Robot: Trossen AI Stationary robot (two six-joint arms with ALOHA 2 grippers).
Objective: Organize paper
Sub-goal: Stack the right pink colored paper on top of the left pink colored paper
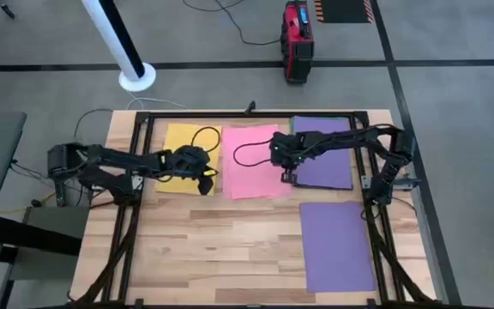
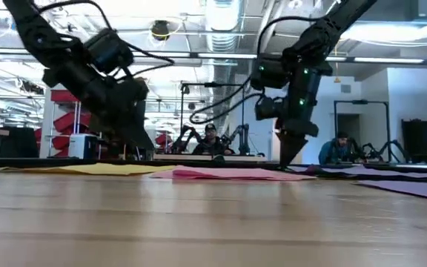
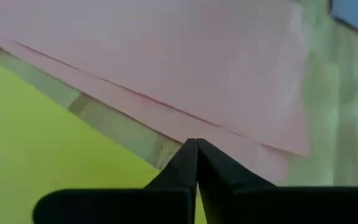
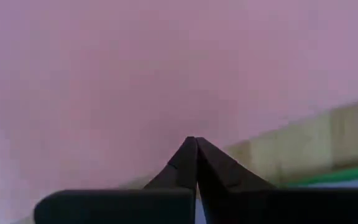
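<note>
High view: pink paper lies between yellow paper and purple paper, another purple sheet nearer. Right gripper, clenched, presses pink's right edge; left gripper, clenched on nothing, hovers by yellow. Slide slowly, keeping edges parallel.

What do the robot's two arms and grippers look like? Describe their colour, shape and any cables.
Both arms are black and jointed, built from slim links with bulkier joint housings. Black cables loop loosely off each arm. The left gripper and right gripper each end in two dark, tapered fingers that narrow to a point in the wrist views. In the low view, small green lights glow on the right arm.
</note>
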